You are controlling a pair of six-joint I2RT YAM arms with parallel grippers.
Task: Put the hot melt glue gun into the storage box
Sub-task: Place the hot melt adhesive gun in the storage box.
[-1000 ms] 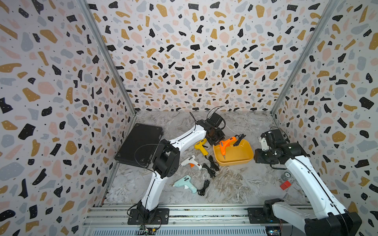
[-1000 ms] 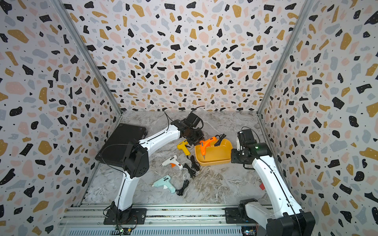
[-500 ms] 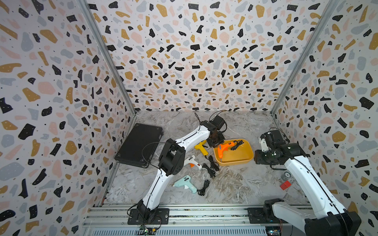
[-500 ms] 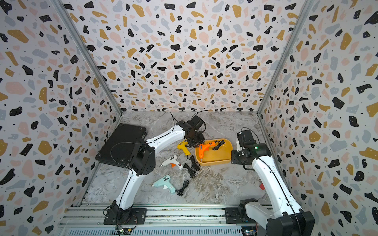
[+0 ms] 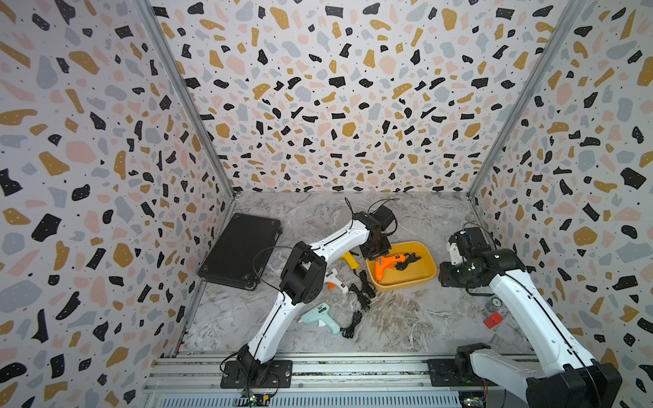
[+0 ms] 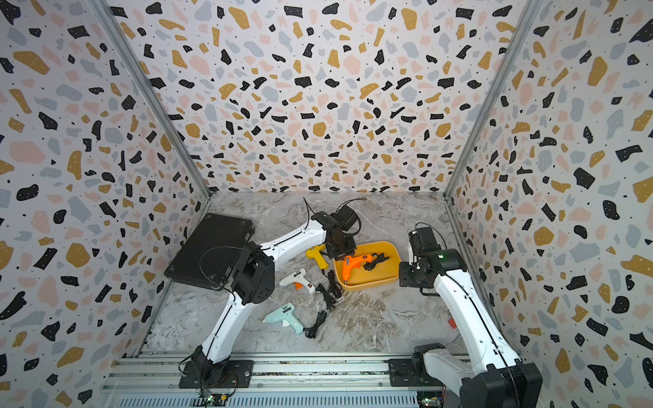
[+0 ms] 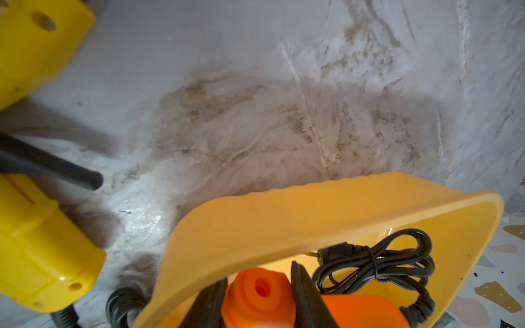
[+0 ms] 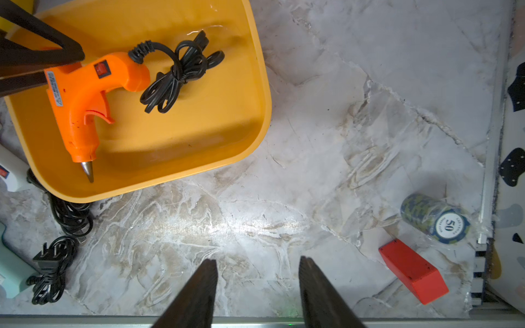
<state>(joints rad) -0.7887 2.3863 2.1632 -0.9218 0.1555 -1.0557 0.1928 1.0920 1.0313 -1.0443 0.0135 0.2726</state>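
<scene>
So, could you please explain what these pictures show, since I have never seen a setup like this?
Two white robot arms stand at a marbled table. Both top views look down on everything; each wrist view looks past one arm's gripper. The left gripper is closed on the orange glue gun, which lies in the yellow storage box. The right gripper is open and empty. Outside the box lie a yellow glue gun, a white glue gun, a pale green glue gun, a black case, a red block and a roll of chips.
</scene>
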